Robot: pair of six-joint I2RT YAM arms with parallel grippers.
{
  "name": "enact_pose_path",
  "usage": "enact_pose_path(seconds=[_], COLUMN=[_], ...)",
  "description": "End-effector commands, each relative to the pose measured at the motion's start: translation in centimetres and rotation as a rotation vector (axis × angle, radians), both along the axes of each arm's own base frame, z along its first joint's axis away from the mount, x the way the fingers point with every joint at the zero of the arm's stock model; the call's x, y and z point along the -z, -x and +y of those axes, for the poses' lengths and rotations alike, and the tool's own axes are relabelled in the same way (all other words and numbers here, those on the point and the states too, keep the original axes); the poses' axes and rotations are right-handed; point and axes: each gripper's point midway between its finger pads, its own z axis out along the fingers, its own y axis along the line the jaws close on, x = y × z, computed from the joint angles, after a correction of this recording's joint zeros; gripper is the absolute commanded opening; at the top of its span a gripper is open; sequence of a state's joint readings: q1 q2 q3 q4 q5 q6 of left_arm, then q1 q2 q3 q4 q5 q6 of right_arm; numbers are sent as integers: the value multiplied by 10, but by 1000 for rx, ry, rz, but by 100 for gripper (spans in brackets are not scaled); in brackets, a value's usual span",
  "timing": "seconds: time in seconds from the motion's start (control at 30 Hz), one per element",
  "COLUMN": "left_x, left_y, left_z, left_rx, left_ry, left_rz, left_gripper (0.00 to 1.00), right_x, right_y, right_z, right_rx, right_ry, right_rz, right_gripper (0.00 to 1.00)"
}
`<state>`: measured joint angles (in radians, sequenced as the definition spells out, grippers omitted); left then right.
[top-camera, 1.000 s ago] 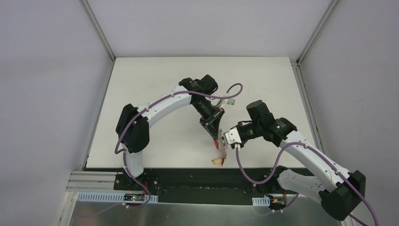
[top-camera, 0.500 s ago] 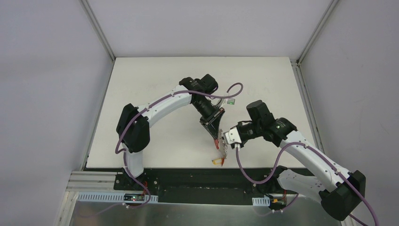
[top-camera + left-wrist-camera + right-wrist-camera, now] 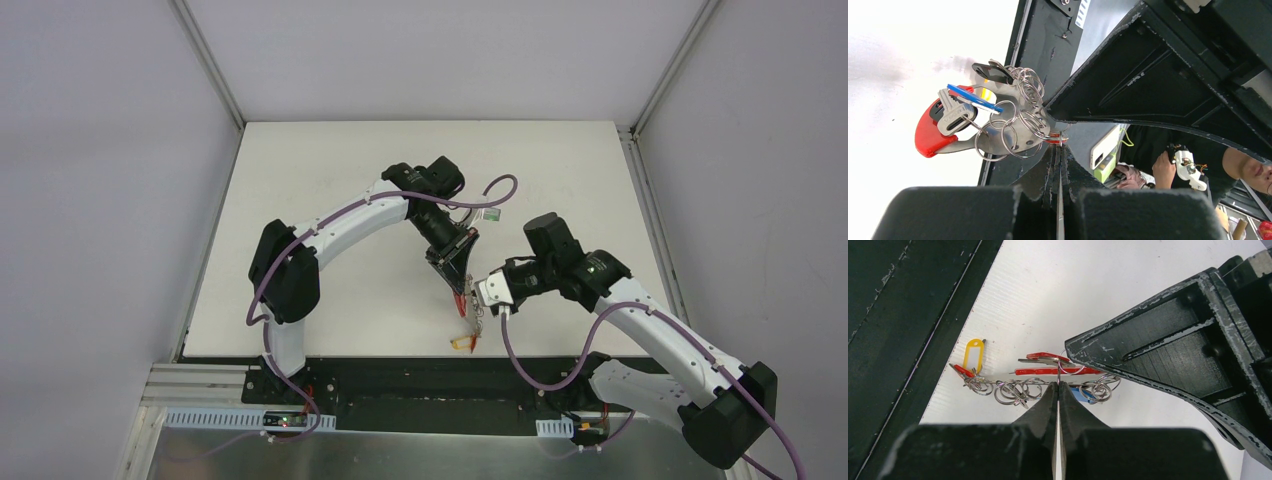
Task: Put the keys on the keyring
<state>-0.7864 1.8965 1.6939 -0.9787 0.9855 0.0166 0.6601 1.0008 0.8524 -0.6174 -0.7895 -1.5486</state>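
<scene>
Left fingers (image 3: 1043,177): clenched on one grey ring, anchoring the bunch.
Keyring (image 3: 471,318): strung between both arms over the near edge of the bench (image 3: 350,200), probably so a ring can be spread.
Right fingers (image 3: 1040,407): pinched shut on a neighbouring ring, pulling against the left.

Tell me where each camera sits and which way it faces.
Top external: above and behind the bases, looking down on the table; left arm and right arm show.
Left wrist: looks past the shut left gripper at the keyring.
Right wrist: looks past the shut right gripper at the keyring; left gripper shows too.
Shared: all see the keyring.
</scene>
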Motion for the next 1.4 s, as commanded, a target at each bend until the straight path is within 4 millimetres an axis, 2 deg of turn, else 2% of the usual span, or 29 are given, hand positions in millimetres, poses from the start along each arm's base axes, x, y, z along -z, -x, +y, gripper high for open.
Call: enact_pose_path(seconds=[0.0,0.67,1.03,1.37], left_x=[-1,12,13,9], left_y=[3,1,0,2], left_z=[0,2,5,10], left_rx=[23,20,22,59], left_ry=[6,-30,-35,7], left_rz=[-13,-20,-39,-100], left_gripper=[0,0,0,0], right_x=[-10,-12,-15,-25], right_y=[4,6,5,0], right_z=[6,6,7,13], right_rx=[-34,-35,-19,47], right_ry=[-43,-53,-60,-98], right_rz=[-18,-11,-2,88], right_gripper=[0,0,0,0])
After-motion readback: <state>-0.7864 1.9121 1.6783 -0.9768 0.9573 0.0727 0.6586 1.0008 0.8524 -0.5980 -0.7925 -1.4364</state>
